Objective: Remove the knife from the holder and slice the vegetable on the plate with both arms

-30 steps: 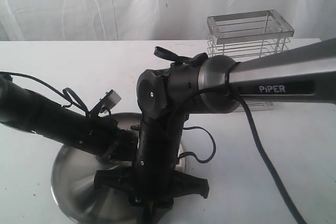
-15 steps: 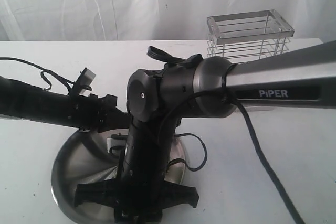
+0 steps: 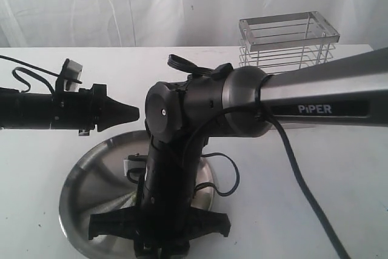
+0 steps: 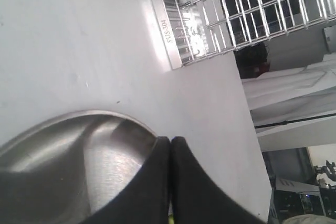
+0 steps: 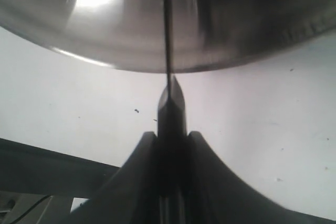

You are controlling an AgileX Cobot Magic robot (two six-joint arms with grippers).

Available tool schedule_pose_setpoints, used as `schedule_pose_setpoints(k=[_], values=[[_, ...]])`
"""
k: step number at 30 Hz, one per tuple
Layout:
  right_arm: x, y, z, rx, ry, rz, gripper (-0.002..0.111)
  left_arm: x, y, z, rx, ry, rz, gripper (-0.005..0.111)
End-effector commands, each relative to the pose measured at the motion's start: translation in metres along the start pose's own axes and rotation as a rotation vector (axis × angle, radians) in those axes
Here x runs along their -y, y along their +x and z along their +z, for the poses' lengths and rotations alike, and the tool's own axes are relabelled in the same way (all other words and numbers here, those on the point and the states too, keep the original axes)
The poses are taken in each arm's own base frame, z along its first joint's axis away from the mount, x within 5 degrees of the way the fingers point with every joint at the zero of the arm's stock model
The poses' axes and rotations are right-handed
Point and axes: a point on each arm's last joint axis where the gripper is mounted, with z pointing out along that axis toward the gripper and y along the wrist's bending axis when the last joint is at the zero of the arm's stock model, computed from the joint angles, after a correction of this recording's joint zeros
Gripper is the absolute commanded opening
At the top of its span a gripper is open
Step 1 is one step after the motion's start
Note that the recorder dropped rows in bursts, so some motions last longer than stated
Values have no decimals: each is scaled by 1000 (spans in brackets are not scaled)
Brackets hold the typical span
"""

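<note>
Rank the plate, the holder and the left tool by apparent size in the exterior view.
1. plate, partly hidden by the right arm.
2. holder, farther back, so real size unsure.
3. left tool.

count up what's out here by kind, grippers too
grippers: 2 (left gripper, right gripper)
knife: 1, in the right gripper
plate: 1
holder: 1
vegetable: 1
total: 6
</note>
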Motion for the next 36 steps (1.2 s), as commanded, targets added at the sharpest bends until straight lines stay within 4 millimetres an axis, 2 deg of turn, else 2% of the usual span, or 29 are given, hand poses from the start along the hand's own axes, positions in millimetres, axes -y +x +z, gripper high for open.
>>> schedule_pose_setpoints(k=[1, 7, 10, 14, 29, 36], values=[[-3, -2, -4, 39, -22, -7, 0, 15, -2, -5, 5, 67, 65, 0], [3, -11, -4, 44, -32, 25, 0, 9, 14, -8, 12, 27, 9, 0], [4, -13, -1, 23, -52, 47, 0, 2, 30, -9, 7, -6, -22, 0], [3, -13, -1, 24, -56, 40, 0, 3, 45, -11, -25, 44, -4, 0], [5, -15, 8, -12, -46, 15, 0, 5, 52, -12, -56, 73, 25, 0], [4, -15, 8, -15, -51, 3, 0, 0, 71, -9, -250, -15, 1, 0]])
